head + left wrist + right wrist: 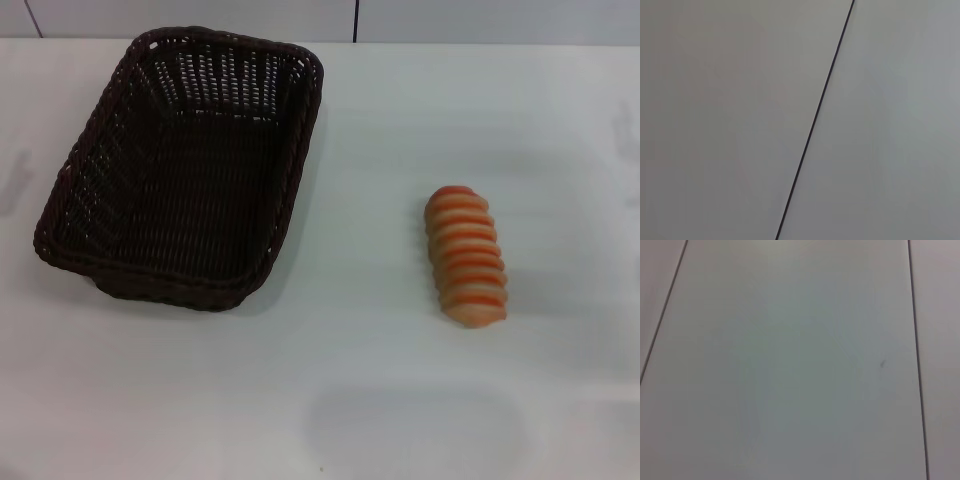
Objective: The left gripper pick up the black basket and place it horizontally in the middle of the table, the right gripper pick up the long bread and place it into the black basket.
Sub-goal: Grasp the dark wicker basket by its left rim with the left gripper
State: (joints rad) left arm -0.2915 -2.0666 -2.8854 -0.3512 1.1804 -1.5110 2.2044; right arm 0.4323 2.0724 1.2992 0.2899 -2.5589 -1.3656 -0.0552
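Observation:
The black basket is a large dark woven wicker basket. It stands empty on the left of the white table, lengthwise away from me and slightly slanted. The long bread is an orange-tan loaf with pale stripes. It lies on the right side of the table, well apart from the basket. Neither gripper nor arm shows in the head view. Both wrist views show only plain grey-white panels with thin dark seams, and no fingers.
A white wall with dark vertical seams runs behind the table's far edge. Bare tabletop lies between the basket and the bread and along the front.

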